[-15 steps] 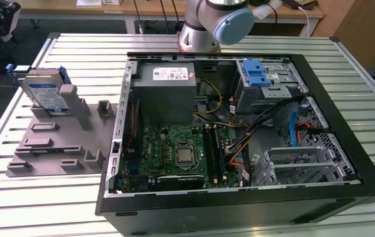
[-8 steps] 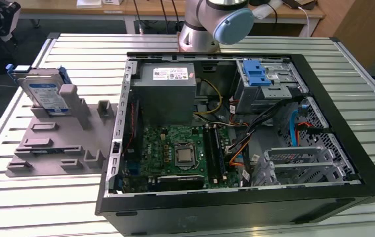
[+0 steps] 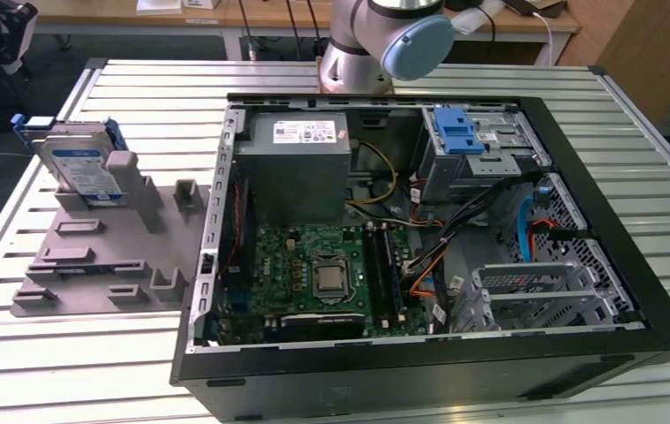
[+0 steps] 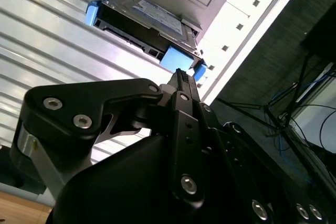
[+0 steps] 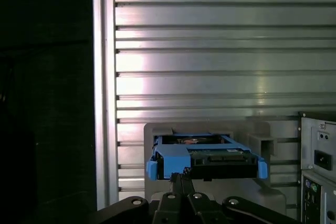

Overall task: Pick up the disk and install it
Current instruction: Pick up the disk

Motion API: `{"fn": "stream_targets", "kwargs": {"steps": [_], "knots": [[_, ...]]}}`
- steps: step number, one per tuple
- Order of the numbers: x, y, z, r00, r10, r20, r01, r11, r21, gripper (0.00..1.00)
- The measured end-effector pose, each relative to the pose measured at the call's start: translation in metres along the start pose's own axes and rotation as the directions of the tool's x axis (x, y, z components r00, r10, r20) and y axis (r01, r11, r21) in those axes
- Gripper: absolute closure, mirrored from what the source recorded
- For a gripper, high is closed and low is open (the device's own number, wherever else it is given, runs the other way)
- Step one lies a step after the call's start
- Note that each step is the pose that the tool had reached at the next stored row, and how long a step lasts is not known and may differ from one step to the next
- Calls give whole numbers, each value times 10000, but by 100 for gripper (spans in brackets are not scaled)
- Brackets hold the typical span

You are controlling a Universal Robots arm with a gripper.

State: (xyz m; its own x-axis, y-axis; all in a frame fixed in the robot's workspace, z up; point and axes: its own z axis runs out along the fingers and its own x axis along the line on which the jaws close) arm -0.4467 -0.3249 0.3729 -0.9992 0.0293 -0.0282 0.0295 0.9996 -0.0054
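Observation:
The disk point(image 3: 81, 168) stands on edge in a slot of the grey holder point(image 3: 111, 256) at the exterior view's left, silver with a white-and-blue label and a blue carrier frame. In the first wrist view the disk point(image 5: 207, 156) shows end-on, with my gripper point(image 5: 181, 177) just in front of its blue frame. In the second wrist view my gripper point(image 4: 181, 74) points at the blue corner of the disk point(image 4: 142, 19). The fingers are shut together with nothing between them. Whether they touch the frame I cannot tell.
An open computer case point(image 3: 617, 177) lies on the slatted metal table point(image 3: 76, 371), holding a grey power supply point(image 3: 299, 168), a motherboard point(image 3: 323, 274) and a grey drive cage point(image 3: 482, 155) with a blue latch point(image 3: 458, 131). The arm's base point(image 3: 358, 53) stands behind the case.

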Motion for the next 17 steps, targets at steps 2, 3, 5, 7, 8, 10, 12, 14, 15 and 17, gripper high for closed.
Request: {"fn": "stream_targets", "kwargs": {"steps": [2, 3, 5, 7, 8, 10, 12, 14, 15, 17], "knots": [[0, 0, 0, 10000, -65, 0, 65, 10000, -2, 89], [0, 0, 0, 10000, -96, 0, 96, 10000, -2, 89], [0, 0, 0, 9999, -156, 1, 156, 9999, -4, 89], [0, 0, 0, 9998, -210, 1, 210, 9998, -6, 89], [0, 0, 0, 9997, -238, 1, 238, 9997, -6, 89], [0, 0, 0, 9996, -291, 1, 291, 9996, -8, 89], [0, 0, 0, 9994, -341, 2, 341, 9994, -9, 89], [0, 0, 0, 9992, -396, 2, 396, 9992, -11, 89], [0, 0, 0, 9991, -424, 3, 424, 9991, -12, 89], [0, 0, 0, 9988, -484, 3, 484, 9988, -14, 89]]}}
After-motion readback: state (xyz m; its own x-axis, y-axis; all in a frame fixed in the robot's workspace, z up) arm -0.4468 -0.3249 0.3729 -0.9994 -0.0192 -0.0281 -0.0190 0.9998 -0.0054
